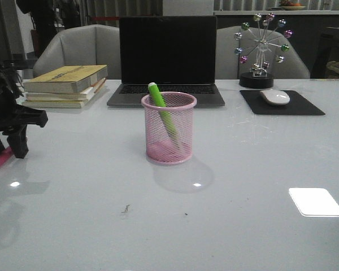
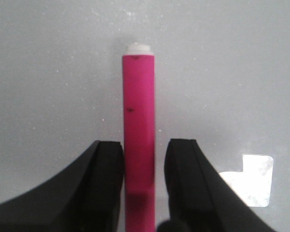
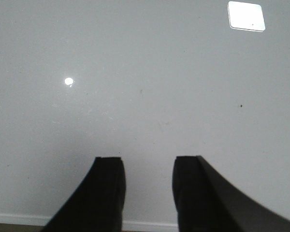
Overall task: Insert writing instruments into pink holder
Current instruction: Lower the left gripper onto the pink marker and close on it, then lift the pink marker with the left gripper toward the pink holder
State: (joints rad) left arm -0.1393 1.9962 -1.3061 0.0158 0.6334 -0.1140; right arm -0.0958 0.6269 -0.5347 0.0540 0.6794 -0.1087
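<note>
Behind the pink holder you have an open laptop with a dark screen, close behind the cup's rim in the front view. To its left is a stack of books. To its right sits a black mouse pad with a white mouse on it, and behind that a small Ferris-wheel ornament with coloured balls. Two grey chairs stand behind the table. Nothing lies between the left arm and the holder.

The table is white and glossy, with bright reflections of ceiling lights and a few small dark specks near the front. The room behind is dim.

The holder stands upright at mid-table. The green marker is already inside, leaning, its upper end sticking out over the rim toward the left.

The pink marker lies flat on the table at the far left edge, well apart from the holder. Your left gripper is down over it, a finger on either side of the barrel, narrowly open; thin gaps show on both sides, so it is not clamped. The marker's whitish cap points away from the fingers.

Your right gripper hovers over bare table, moderately open and holding nothing.
</note>
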